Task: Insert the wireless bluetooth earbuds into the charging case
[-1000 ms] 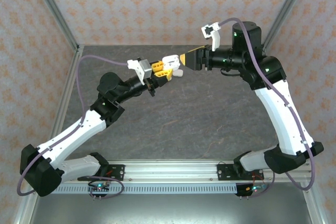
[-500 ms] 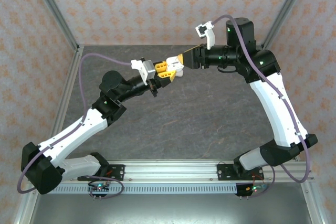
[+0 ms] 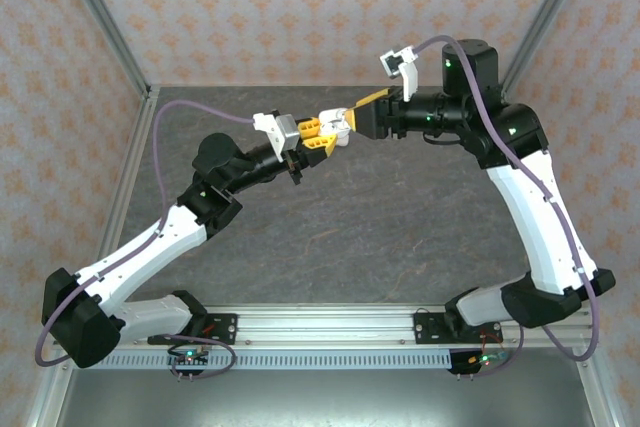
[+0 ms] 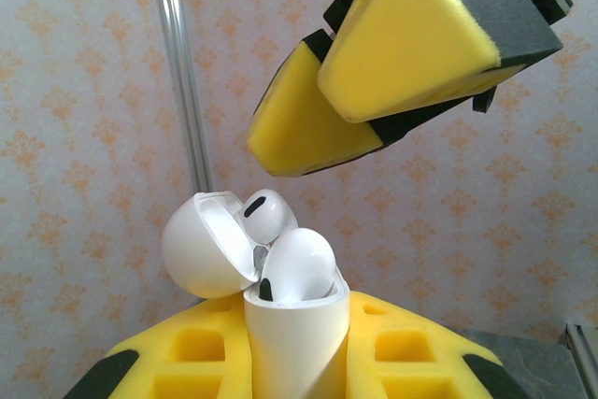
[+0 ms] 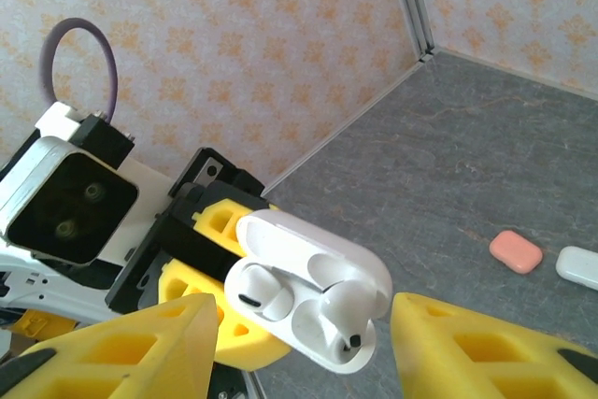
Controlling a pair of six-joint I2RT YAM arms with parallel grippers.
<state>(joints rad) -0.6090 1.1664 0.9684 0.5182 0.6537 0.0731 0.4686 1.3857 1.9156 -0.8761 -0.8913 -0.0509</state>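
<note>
Left jaws clench the charging case [image 4: 294, 334] holding earbuds [image 4: 299, 263]; right jaws gape nearby, salmon case [image 5: 516, 251] on table [image 5: 486, 137].

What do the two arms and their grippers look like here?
Left arm and right arm: white shells, black joints with small green lights, a purple-grey cable looping along each. Left gripper and right gripper have yellow wedge fingers with square recesses and black backing, beside a white camera housing.

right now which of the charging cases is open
The white case in the left gripper: lid flipped back, two earbuds inside. The salmon case and the other white case on the table look shut.
</note>
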